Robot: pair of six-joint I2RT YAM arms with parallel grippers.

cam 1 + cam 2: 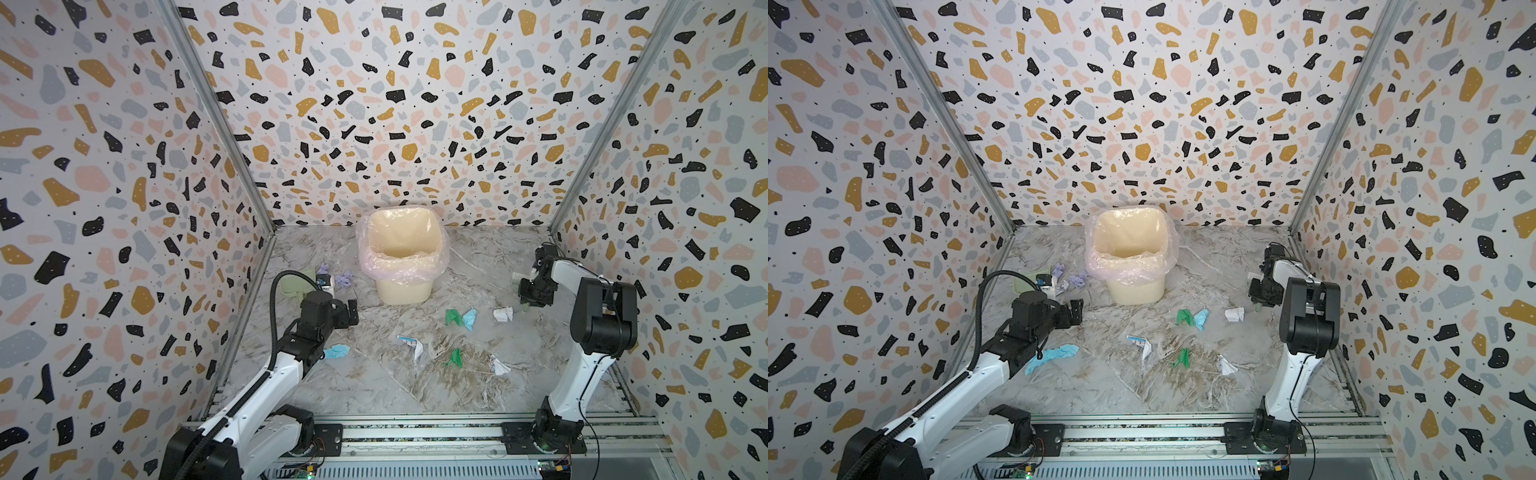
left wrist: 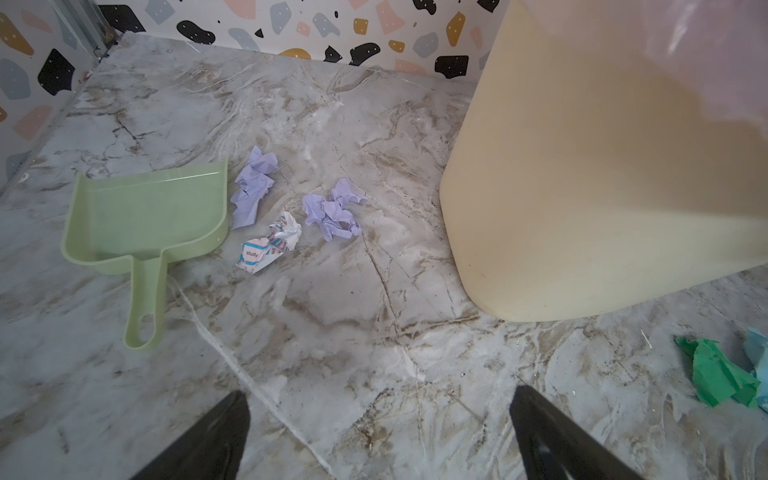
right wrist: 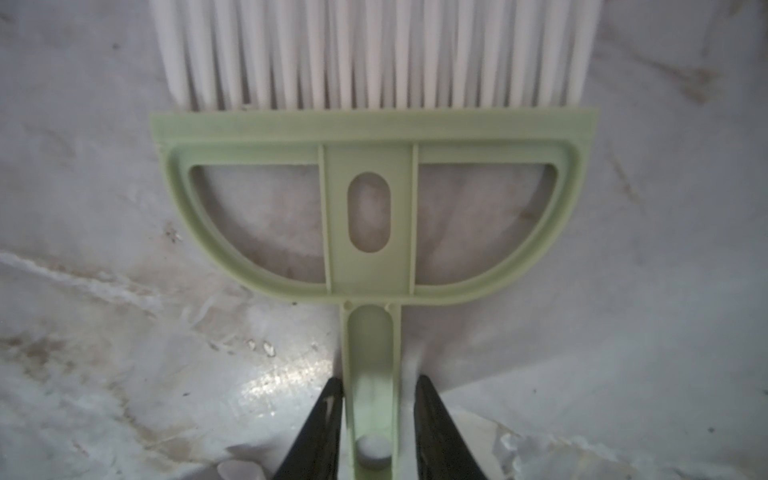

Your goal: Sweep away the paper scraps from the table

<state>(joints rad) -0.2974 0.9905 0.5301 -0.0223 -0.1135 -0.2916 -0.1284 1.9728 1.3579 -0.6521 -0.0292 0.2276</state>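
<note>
Paper scraps lie scattered over the marble table [image 1: 374, 386]: green [image 1: 454, 316], light blue [image 1: 470, 319] and white [image 1: 503, 314] ones in the middle, a printed one [image 1: 411, 345] nearer the front, and lavender ones [image 2: 332, 214] beside the pale green dustpan [image 2: 145, 216]. My left gripper [image 2: 380, 392] hangs open and empty above bare table, short of the dustpan. At the right wall my right gripper [image 3: 379, 380] straddles the handle of a pale green brush [image 3: 365, 208] with white bristles. One finger touches the handle and a thin gap shows at the other.
A cream bin [image 1: 401, 286] with a pink translucent liner stands at the back centre. Terrazzo walls close in the left, back and right sides. A metal rail [image 1: 415, 432] carrying both arm bases runs along the front edge.
</note>
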